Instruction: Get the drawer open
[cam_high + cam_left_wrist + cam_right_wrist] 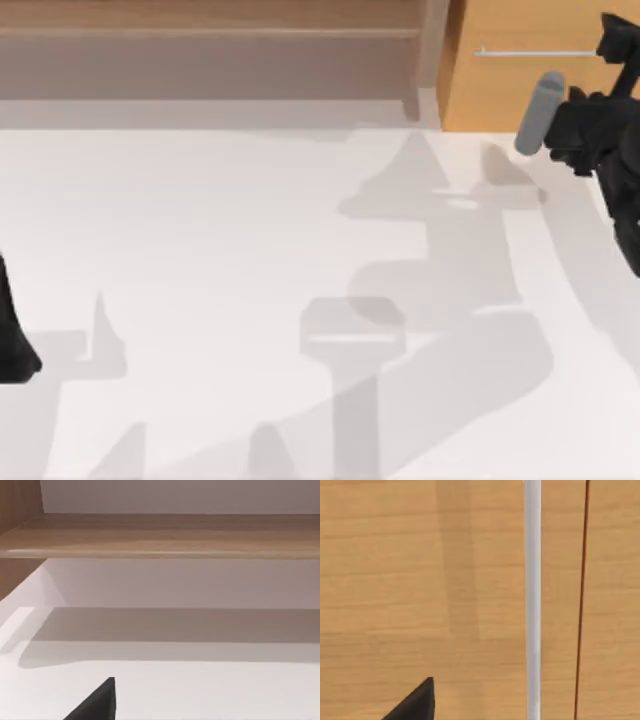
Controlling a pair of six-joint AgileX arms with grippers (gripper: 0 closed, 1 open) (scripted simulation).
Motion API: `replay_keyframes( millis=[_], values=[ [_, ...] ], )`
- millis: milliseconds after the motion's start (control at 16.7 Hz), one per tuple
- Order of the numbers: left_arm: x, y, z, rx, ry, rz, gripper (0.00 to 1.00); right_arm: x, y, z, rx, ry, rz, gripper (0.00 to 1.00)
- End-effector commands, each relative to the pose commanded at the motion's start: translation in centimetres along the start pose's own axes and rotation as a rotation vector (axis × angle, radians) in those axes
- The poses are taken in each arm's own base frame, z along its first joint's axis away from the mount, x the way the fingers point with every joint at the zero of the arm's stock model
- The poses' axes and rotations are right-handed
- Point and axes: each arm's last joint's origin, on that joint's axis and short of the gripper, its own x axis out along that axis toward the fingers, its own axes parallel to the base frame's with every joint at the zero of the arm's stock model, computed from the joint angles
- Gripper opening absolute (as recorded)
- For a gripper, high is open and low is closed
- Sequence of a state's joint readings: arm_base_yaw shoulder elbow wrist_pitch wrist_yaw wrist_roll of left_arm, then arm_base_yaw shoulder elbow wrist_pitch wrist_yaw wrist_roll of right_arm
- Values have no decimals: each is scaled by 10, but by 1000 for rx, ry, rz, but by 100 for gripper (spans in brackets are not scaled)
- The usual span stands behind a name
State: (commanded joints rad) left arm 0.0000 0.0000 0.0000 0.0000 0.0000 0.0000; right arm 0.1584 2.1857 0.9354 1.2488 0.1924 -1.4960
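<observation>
**Right arm at the drawer front, drawer shut**

At the near side of the white table point(200, 300), toward eight o'clock in the top view, the left arm sits parked at the left edge; whether the left gripper point(15, 355) has its claw apart or together cannot be told. In the left wrist view a black fingertip point(97, 702) hangs above the white surface, facing the wide brownish wooden shelf point(160, 535) with its grey recess beneath.

Farther back, toward two o'clock, the right arm reaches along the right edge of the table. Its right gripper point(612, 38) is up against the orange-tan wooden drawer front point(520, 90), at the right end of the thin horizontal silver bar handle point(530, 52). The state of its claw cannot be told from these views. A grey cylinder on the arm point(538, 113) lies just in front of the drawer.

The right wrist view looks straight at the wood-grain face at close range, with the silver bar crossing it and one black fingertip point(417, 702) beside it, apart from the bar. A thin dark seam point(581, 600) runs parallel to the bar.

The drawer stands at the far right, at one o'clock, just right of the shelf, its front flush and closed.
</observation>
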Motion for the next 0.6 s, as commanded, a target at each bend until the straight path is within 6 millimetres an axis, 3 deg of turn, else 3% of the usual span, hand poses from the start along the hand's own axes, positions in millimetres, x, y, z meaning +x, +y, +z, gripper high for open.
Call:
replay_keyframes(
  millis=[180, 600],
  values=[
    [0, 0, 0, 0, 0, 0, 100, 0, 12, 6, -62, 1, 1, 100],
    [0, 0, 0, 0, 0, 0, 100, 7, 12, 5, -61, 1, 1, 100]
  ],
)
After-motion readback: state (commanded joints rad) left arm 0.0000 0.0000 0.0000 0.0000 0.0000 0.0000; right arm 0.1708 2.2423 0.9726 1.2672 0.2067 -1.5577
